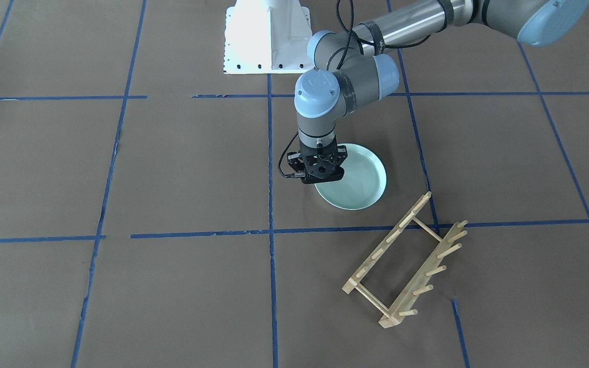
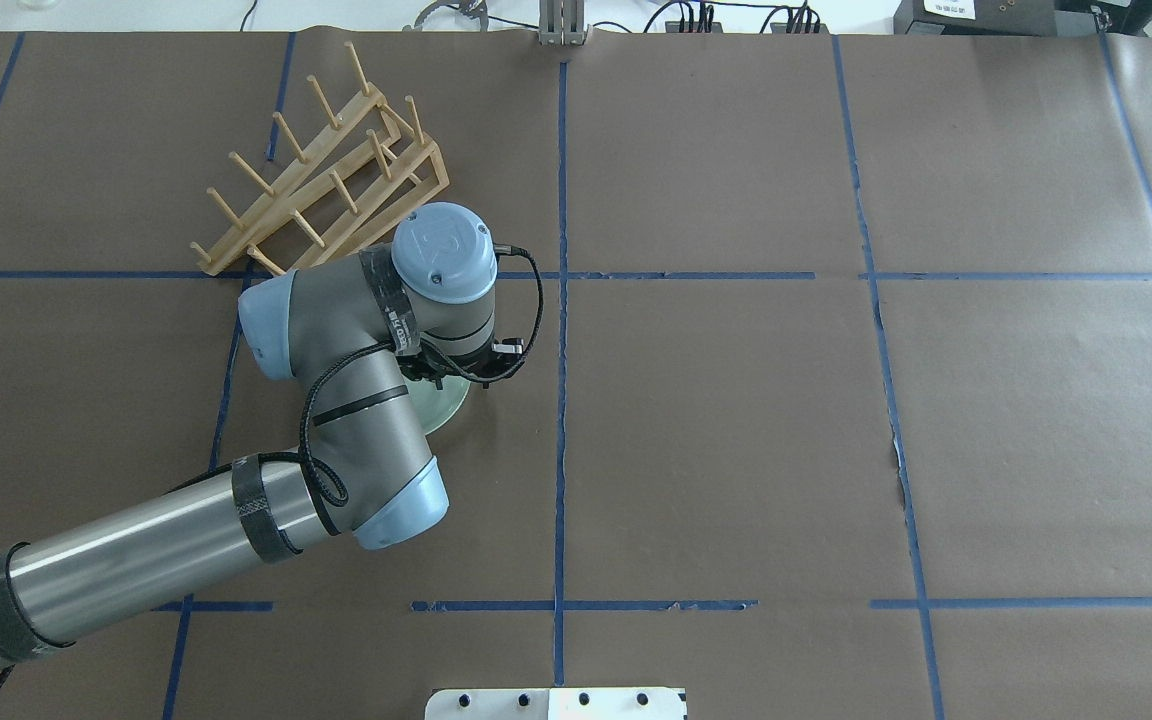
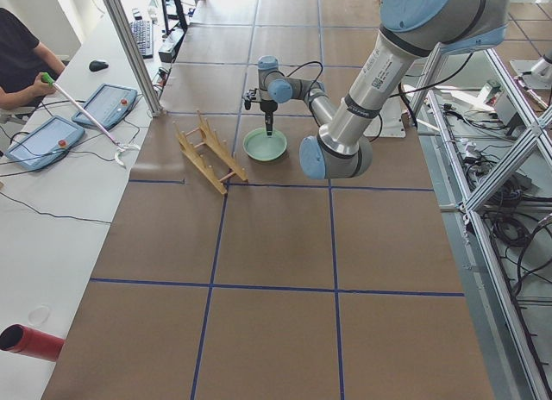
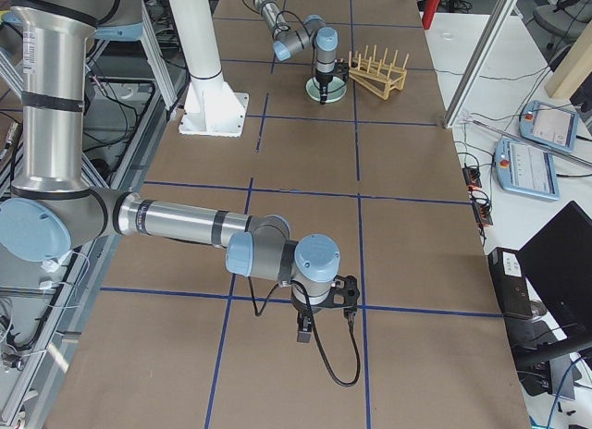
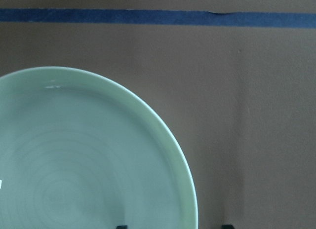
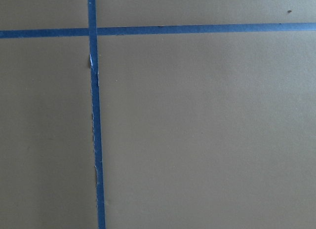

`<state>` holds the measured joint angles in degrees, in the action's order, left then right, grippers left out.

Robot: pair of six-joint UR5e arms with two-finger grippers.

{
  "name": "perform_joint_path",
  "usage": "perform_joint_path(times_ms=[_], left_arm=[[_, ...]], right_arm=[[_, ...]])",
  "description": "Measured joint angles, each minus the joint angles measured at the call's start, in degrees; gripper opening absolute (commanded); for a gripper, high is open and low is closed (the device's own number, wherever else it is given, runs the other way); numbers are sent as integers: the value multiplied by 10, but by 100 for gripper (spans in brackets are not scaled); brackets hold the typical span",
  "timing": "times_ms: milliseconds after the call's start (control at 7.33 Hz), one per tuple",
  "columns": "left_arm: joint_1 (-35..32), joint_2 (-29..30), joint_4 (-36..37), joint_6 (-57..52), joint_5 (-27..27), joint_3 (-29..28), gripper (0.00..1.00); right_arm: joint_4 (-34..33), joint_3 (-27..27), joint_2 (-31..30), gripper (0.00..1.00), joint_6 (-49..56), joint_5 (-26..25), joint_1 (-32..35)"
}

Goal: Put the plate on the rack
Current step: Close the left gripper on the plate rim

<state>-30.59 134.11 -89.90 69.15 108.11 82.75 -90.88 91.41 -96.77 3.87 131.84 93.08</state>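
The pale mint-green plate (image 1: 358, 186) lies flat on the brown table, also seen in the overhead view (image 2: 448, 405) and filling the lower left of the left wrist view (image 5: 89, 165). My left gripper (image 1: 320, 177) points straight down at the plate's edge on the side away from the rack. It is open, with one fingertip (image 5: 121, 226) over the plate and the other outside the rim. The light-wood rack (image 1: 407, 260) stands empty a short way from the plate, pegs up (image 2: 326, 190). My right gripper (image 4: 314, 323) hangs over bare table far away; I cannot tell whether it is open or shut.
The white robot base (image 1: 266, 36) stands behind the plate. Blue tape lines (image 6: 94, 115) cross the brown table cover. A side bench holds tablets (image 3: 108, 105) and a red cylinder (image 3: 30, 342), and a person (image 3: 21, 59) sits there.
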Motion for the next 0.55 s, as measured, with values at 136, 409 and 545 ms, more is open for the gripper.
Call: perform_joint_path(times_ms=[136, 409, 545], left_arm=[[0, 0, 0, 0, 0, 1, 0], [-3, -2, -1, 2, 2, 3, 0], [-13, -2, -1, 10, 4, 13, 0]], right_arm=[[0, 0, 0, 100, 0, 0, 0], [0, 0, 0, 100, 0, 0, 0], [0, 0, -1, 100, 0, 0, 0]])
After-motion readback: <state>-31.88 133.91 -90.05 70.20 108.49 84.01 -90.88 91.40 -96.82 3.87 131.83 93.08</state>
